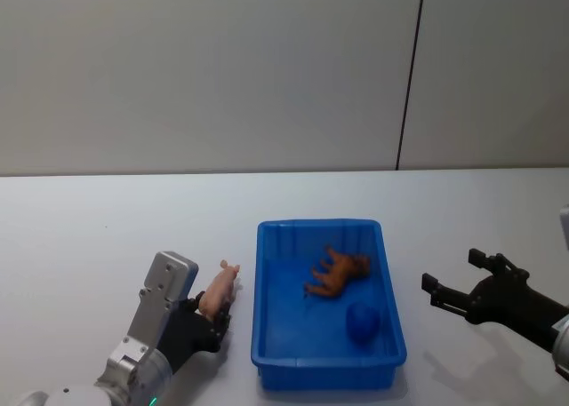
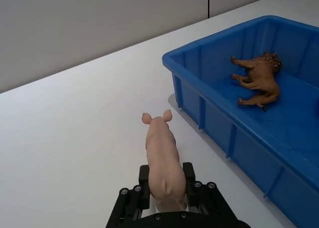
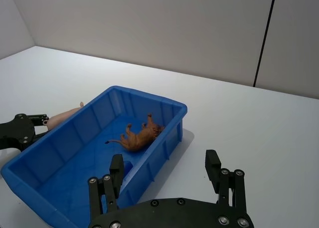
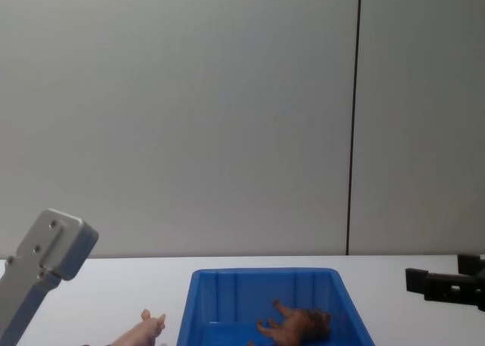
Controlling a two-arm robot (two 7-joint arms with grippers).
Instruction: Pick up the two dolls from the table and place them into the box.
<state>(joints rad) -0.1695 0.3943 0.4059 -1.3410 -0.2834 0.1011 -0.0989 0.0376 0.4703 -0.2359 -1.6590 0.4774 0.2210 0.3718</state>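
Black jaws of the left gripper [image 2: 167, 188] are clamped on the hind end of the pale pink pig [image 2: 162, 160], nearest the robot on the left of the head view. In the left wrist view the pig's rump sits between the two fingers [image 2: 189, 177] and its snout and pointed ears point away from the wrist. The pig [image 1: 219, 288] is held just beside the left wall of the blue box [image 1: 265, 317], outside it; whether its feet touch the white desk [image 1: 89, 246] cannot be told.

Across on the right, at about the same depth, the right gripper [image 1: 455, 284] hovers over bare desk well apart from the box, its jaws spread wide and holding nothing (the right wrist view shows both fingers [image 3: 213, 166] parted with desk and part of the box showing between them).

Between the two grippers the box [image 3: 30, 180] rests flat on the desk [image 3: 249, 118]. Near its front right corner on the floor lies a small rounded blue lump [image 1: 363, 321], too indistinct to identify. Farther back, toward the right of the box, the shaggy reddish-brown animal [image 1: 338, 274] lies on its side with legs stretched out, touching the floor, its head by the right wall. The chest view shows it [image 4: 299, 325] low inside the box [image 4: 227, 285], the pig's snout [image 4: 148, 325] just outside the left wall.

Beyond the desk stands a plain grey wall [image 1: 222, 68] with a dark vertical seam [image 1: 409, 68].
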